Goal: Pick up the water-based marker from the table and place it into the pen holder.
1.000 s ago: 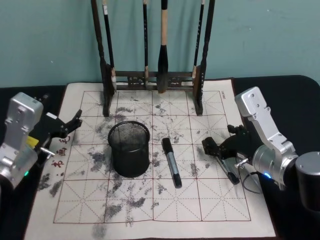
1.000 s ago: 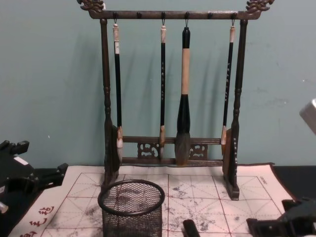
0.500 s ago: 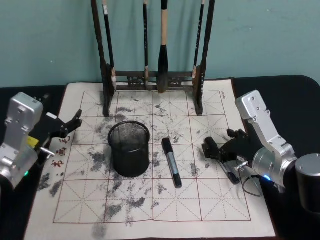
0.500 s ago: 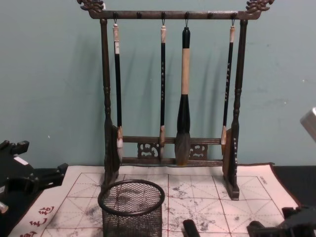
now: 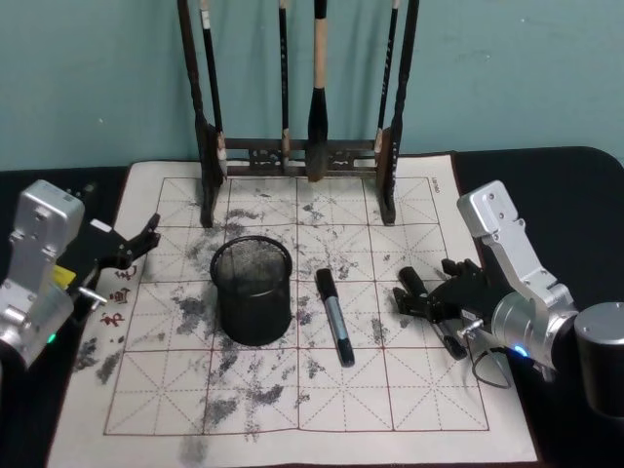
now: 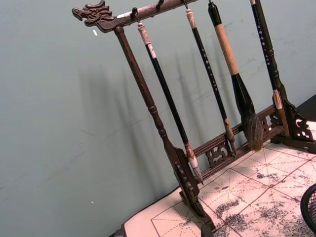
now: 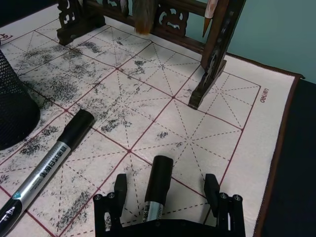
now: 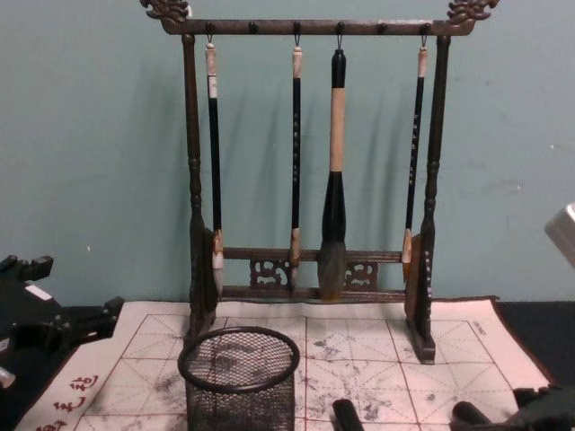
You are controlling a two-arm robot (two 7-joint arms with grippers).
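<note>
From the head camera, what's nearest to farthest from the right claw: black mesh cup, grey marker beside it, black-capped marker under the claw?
1. Black-capped marker, straddled by the open right gripper.
2. Grey-barrelled marker, mid-mat.
3. Black wire-mesh pen holder, farther left.

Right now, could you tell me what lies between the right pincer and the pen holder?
In the head view, a grey-barrelled marker lies on the mat between the right pincer and the pen holder, touching neither.

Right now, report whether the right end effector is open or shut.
Open: the right end effector's fingers stand apart, straddling a black-capped marker lying on the calligraphy mat.
</note>
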